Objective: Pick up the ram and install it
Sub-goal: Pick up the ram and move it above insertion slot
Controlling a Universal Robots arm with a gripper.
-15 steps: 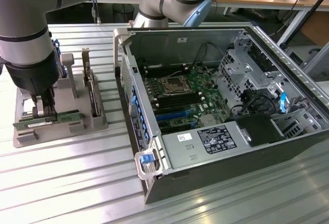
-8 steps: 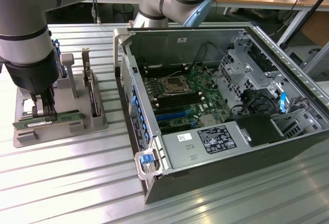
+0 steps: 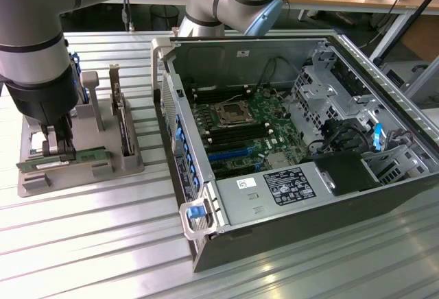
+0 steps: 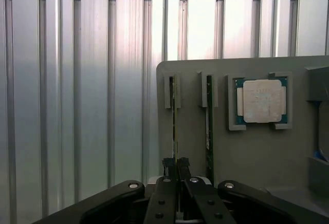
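The ram (image 4: 175, 124) is a thin green stick held on edge just above a slot of the grey holder tray (image 4: 241, 157). My gripper (image 4: 176, 161) is shut on its middle, the two black fingers pinched against its sides. In the exterior view the gripper (image 3: 58, 149) hangs over the tray (image 3: 89, 169) at that view's left, with the ram (image 3: 75, 156) running between the fingers. A second green stick (image 4: 208, 126) stands in the neighbouring slot, apart from the fingers.
A square silver CPU (image 4: 263, 100) lies in a pocket of the tray. The open computer case (image 3: 302, 210) with its motherboard (image 3: 250, 124) sits to the exterior view's right of the tray. Upright cards (image 3: 125, 124) stand at the tray's far side. The table (image 3: 103, 244) is ribbed metal.
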